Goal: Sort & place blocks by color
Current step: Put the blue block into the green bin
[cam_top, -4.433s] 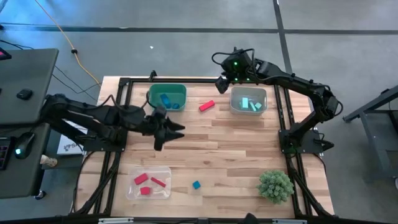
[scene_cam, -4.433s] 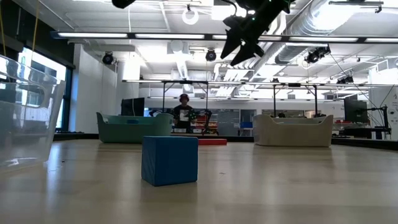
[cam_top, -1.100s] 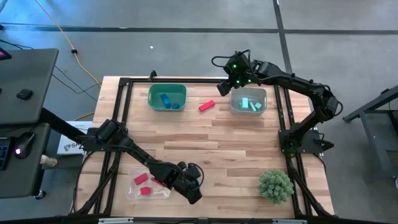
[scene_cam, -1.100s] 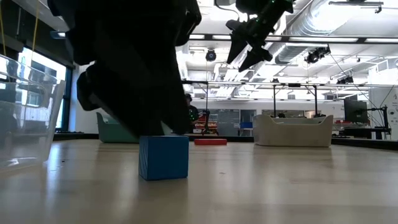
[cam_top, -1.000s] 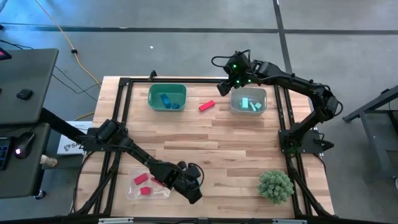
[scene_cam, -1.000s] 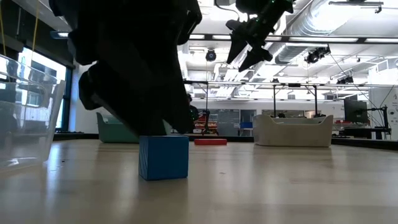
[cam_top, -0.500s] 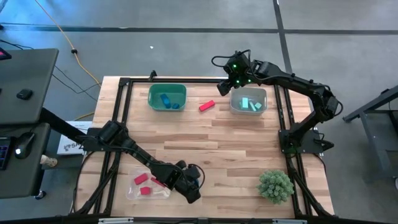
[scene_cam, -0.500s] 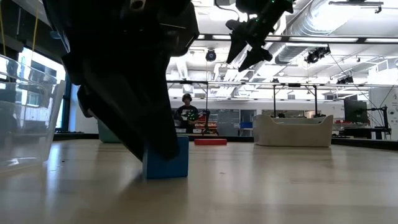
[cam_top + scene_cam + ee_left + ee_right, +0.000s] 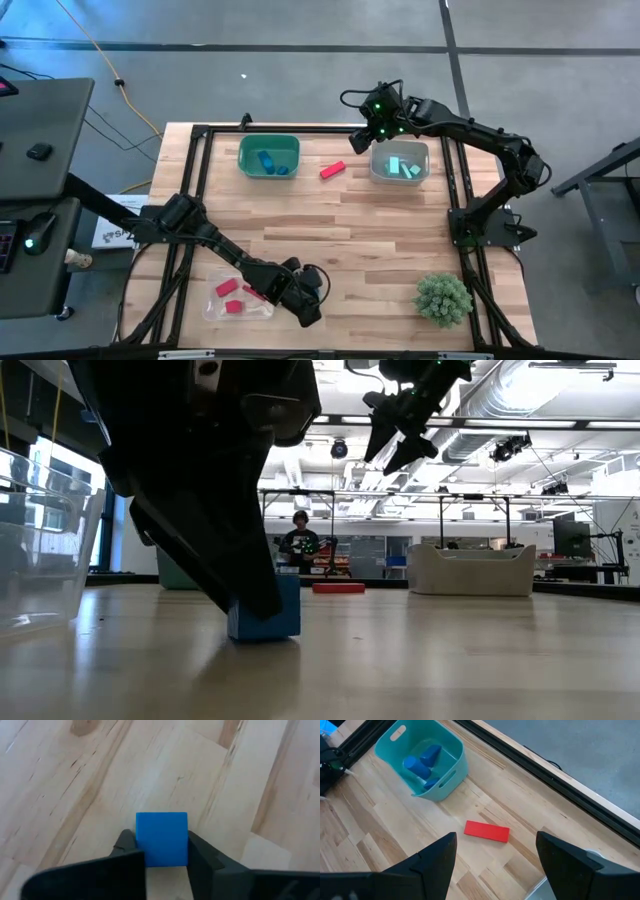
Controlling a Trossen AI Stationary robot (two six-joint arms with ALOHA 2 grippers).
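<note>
A blue cube [image 9: 161,839] sits near the table's front middle, and it also shows in the low view [image 9: 282,610]. My left gripper [image 9: 311,292] is down over it and shut on it. My right gripper [image 9: 366,133] hangs open and empty high over the far side, between the teal bin [image 9: 268,157] and the grey bin [image 9: 400,163]. It also shows in the low view [image 9: 398,428]. A red bar [image 9: 487,831] lies flat on the wood below it, and also shows in the high view [image 9: 332,170]. My left gripper pinches the blue cube between its two fingers, one on each of two opposite sides [image 9: 141,851]. The fingers [image 9: 201,854] come from above, slanting down. Whether the cube's bottom [image 9: 272,635] rests on the table or is just off it, I cannot tell.
The teal bin holds blue blocks and the grey bin holds light teal blocks. A clear bin [image 9: 214,306] at the front left holds red blocks. A spiky green plant ball [image 9: 443,298] stands at the front right. Bare wood lies in the table's middle.
My left gripper has come down around the blue cube. In the low view one finger now covers the cube's left part. The cube has shifted a little on the spot. My right gripper has moved a little.
</note>
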